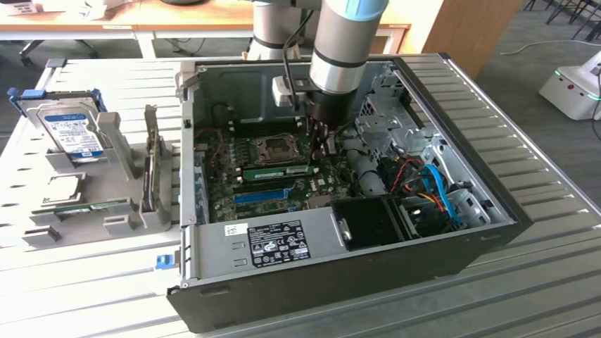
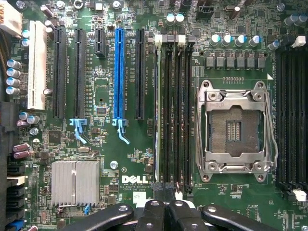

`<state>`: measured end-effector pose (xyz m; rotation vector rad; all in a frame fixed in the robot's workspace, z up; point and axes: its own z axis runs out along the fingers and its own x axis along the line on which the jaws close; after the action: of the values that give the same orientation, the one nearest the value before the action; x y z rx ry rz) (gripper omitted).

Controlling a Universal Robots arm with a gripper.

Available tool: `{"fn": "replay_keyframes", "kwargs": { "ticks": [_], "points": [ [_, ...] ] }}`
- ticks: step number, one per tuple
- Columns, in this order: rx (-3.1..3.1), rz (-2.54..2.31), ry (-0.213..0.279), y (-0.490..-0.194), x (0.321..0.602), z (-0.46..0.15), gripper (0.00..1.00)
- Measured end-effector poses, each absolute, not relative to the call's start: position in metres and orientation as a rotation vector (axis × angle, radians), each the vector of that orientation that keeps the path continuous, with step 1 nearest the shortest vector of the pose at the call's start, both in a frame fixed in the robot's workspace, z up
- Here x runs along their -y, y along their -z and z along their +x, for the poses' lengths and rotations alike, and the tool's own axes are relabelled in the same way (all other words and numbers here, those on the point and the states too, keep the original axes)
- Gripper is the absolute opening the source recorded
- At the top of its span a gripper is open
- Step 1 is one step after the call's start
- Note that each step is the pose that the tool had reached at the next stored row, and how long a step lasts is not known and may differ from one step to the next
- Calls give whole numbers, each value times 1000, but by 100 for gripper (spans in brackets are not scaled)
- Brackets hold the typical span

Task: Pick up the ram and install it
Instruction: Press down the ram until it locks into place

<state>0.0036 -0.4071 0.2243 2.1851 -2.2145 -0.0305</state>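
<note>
The pincer (image 2: 164, 207) is fully closed with nothing in it, and the ram (image 1: 278, 171) stands edge-on in the motherboard (image 2: 101, 82) just beyond its tips, so pick-up and placing look done, though full seating is unclear.

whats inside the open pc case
A motherboard with an empty cpu socket, a blue slot and the green ram upright beside the socket. The arm covers part of the board.
</note>
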Motion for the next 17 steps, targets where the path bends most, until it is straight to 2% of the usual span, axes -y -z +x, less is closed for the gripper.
{"fn": "replay_keyframes", "kwargs": {
  "ticks": [17],
  "points": [
    [2215,2185,31,-223,407,4,10]
  ]
}}
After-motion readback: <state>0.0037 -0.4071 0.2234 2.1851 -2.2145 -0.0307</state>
